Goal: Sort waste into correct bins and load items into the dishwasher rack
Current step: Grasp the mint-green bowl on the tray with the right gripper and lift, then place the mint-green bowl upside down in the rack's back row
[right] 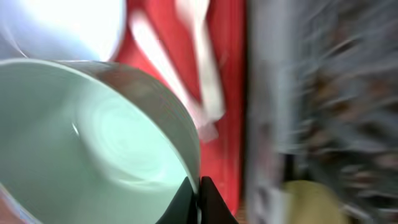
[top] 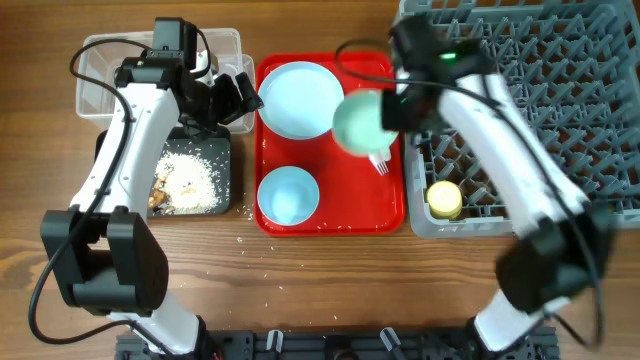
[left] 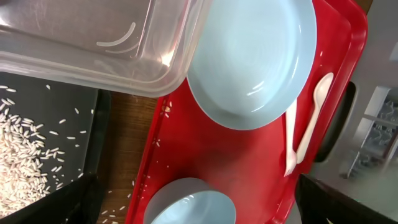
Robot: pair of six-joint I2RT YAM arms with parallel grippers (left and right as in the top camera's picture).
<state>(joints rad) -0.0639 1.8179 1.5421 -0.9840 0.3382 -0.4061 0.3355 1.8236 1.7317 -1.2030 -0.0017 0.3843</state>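
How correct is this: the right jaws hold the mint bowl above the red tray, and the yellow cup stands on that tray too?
One detail is wrong. The yellow cup stands in the rack, not on the red tray, as the overhead view shows. The right jaws do hold the mint bowl above the tray.

You have a flat red serving tray (top: 340,195) lying on the wooden table (top: 320,290), just toward 12 o'clock from the table's middle. Its rim is raised, its corners are rounded and its surface is glossy. The table's wood grain runs from 9 to 3 o'clock.
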